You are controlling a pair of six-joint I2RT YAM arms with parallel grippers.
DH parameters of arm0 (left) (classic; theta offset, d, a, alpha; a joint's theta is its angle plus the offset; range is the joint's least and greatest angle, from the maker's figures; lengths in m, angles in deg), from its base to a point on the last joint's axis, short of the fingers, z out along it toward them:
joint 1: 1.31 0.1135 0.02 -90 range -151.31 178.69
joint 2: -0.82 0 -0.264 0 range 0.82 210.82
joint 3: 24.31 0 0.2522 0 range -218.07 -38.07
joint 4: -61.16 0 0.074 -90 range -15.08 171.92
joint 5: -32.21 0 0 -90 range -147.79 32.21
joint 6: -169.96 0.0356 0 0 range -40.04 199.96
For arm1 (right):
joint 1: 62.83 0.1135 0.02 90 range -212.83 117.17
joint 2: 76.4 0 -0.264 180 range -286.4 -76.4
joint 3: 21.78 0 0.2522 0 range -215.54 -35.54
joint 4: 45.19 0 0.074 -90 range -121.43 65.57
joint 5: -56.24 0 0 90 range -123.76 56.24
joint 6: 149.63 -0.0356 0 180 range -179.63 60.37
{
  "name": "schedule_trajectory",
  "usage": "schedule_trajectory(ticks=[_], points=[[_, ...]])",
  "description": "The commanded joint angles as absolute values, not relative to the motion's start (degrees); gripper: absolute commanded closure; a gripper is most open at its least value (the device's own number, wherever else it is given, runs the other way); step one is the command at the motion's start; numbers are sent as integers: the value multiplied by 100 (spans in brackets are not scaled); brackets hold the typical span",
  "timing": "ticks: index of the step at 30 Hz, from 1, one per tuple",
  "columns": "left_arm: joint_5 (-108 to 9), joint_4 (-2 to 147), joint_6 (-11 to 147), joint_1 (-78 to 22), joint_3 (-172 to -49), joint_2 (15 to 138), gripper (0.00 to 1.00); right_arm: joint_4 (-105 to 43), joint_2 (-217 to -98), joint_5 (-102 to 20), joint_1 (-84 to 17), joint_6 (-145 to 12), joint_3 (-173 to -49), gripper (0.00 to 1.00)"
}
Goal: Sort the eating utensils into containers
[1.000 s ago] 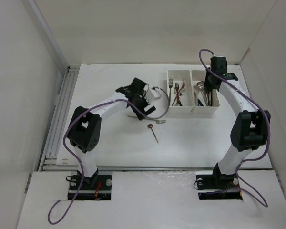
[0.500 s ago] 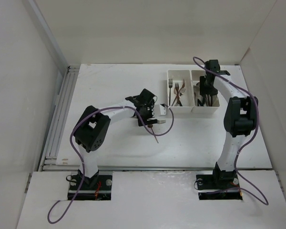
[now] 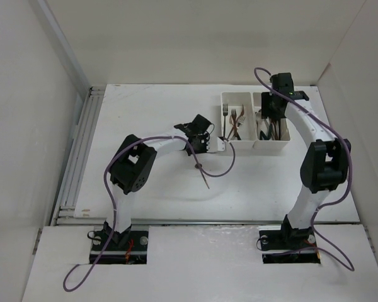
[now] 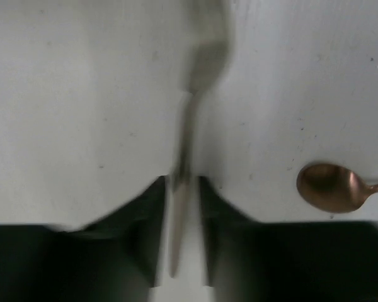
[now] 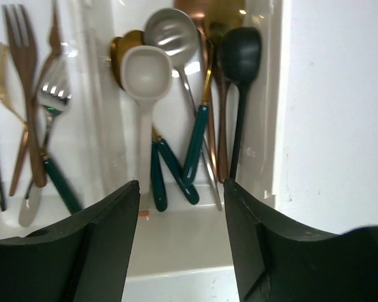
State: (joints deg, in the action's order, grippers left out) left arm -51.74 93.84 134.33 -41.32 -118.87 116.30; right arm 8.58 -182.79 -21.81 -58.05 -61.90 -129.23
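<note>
Blurred utensil lying between narrowly set left fingers, grip impossible to tell, copper spoon resting just right, right fingers standing apart over spoons in bin, table stretching rightward.

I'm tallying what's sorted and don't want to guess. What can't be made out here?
- Left wrist view: the utensil inside the left pincer is motion-blurred; fork or spoon, gripped or not, unclear.
- Same view: the copper spoon has its handle cut off by the right edge.
- Top view: the tray contents are too small to count.
- Right wrist view: the right pincer fingers hide the tray's near end.
</note>
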Motion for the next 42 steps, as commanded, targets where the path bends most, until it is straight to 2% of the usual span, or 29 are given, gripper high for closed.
schedule_trajectory(ticks=[1,2,11,16,19,23,24,25,27,29,35,39,41,42], points=[[-4900,10242,13552,-4165,-12051,12088,94,601,-17933,-2057,-5633,-6122,-12766,39],[-4900,10243,13499,-4165,-12051,12088,100,549,-17853,-2057,-5632,-6122,-12704,39],[-4128,10629,13139,-3201,-12112,11192,100,495,-17510,-2110,-5527,-6236,-12598,39],[-3187,10779,12077,-2768,-12903,10848,100,320,-17177,-2110,-5527,-6464,-12493,39],[-2555,10630,10891,-2628,-13447,10778,100,267,-17036,-2110,-5527,-6701,-12440,39],[-1948,9560,8493,-2575,-14037,10988,100,57,-16676,-2172,-5527,-7044,-12229,39],[-1747,8913,7958,-2575,-14186,11146,100,4,-16605,-2224,-5527,-7184,-12159,39],[-1658,8550,6856,-2575,-14239,11226,100,-49,-16535,-2224,-5527,-7255,-12002,39],[-1595,7568,5865,-2653,-14379,11419,100,-137,-16307,-2277,-5527,-7430,-11826,39],[-1490,7229,4943,-2785,-14669,11875,100,-260,-16157,-2330,-5474,-7492,-11545,39],[-1796,6578,4243,-3224,-15601,12859,100,-181,-15841,-2330,-5474,-7493,-11262,39],[-1912,5902,3761,-3295,-15804,13282,100,55,-15726,-2268,-5474,-7493,-11262,39],[-1912,5683,3690,-3357,-15883,13432,92,108,-15665,-2216,-5474,-7493,-11262,39],[-1912,5681,3690,-3357,-15883,13485,76,109,-15595,-2216,-5474,-7493,-11262,39]])
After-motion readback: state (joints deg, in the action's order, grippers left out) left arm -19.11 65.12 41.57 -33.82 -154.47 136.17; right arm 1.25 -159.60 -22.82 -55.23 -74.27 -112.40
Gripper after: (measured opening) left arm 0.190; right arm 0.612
